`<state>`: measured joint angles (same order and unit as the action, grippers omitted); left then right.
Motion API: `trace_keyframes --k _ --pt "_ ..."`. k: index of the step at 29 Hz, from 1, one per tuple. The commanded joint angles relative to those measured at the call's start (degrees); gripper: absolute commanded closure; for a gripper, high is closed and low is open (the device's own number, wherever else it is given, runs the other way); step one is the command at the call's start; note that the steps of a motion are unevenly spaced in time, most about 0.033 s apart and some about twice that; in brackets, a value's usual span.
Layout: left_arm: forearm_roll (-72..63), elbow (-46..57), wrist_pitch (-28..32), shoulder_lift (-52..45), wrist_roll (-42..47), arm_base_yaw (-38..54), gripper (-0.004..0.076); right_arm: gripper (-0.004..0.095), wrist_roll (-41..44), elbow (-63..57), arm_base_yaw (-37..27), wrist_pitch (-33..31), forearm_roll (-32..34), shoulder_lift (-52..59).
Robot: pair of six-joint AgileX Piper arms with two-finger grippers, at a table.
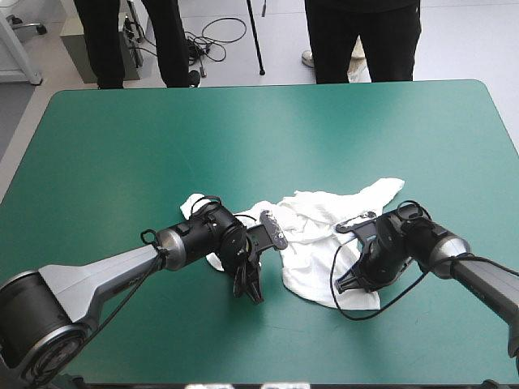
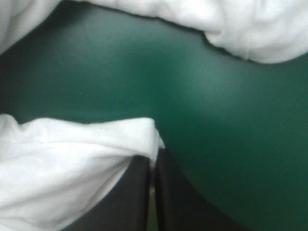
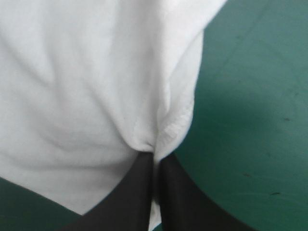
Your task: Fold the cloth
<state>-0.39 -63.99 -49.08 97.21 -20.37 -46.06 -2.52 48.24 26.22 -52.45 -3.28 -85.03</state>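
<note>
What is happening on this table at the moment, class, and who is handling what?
Two robot arms are working on a white T-shirt, which lies crumpled, not yet folded, on the teal-green table. The left gripper is shut on a corner of it at its left end. The right gripper is shut on its near edge at the right. Both grippers sit low, close to the table.

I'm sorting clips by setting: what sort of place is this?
Probably a robotics lab workbench: a plain table with a teal-green cover, and two robot arms whose left gripper and right gripper each pinch a crumpled white T-shirt.
</note>
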Motion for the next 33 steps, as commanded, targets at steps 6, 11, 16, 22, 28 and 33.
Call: trace_keyframes --k 6,11,16,22,28,33 --pt "5.6 -4.1 -3.2 -10.6 4.3 2.8 0.0733 0.0925 1.3 3.4 0.0 -0.5 0.6 2.8" --pt "6.5 -8.9 -6.5 -15.3 5.5 2.8 0.0733 0.0925 3.3 10.6 0.0 -5.7 4.0 9.3" --pt "13.0 -14.7 -11.1 -18.5 8.5 2.8 0.0733 0.0925 3.8 20.5 0.0 -12.8 7.9 13.7" --pt "21.3 -25.8 -15.7 -20.8 10.5 2.8 0.0733 0.0925 4.9 33.9 0.0 -19.1 15.4 16.7" --pt "26.1 -40.4 -18.9 -21.7 10.9 2.8 0.0733 0.0925 5.3 48.4 0.0 -19.1 20.4 18.2" --pt "26.0 -54.0 -19.1 -22.2 11.1 2.8 0.0733 0.0925 5.3 60.4 0.0 -19.1 25.7 18.4"
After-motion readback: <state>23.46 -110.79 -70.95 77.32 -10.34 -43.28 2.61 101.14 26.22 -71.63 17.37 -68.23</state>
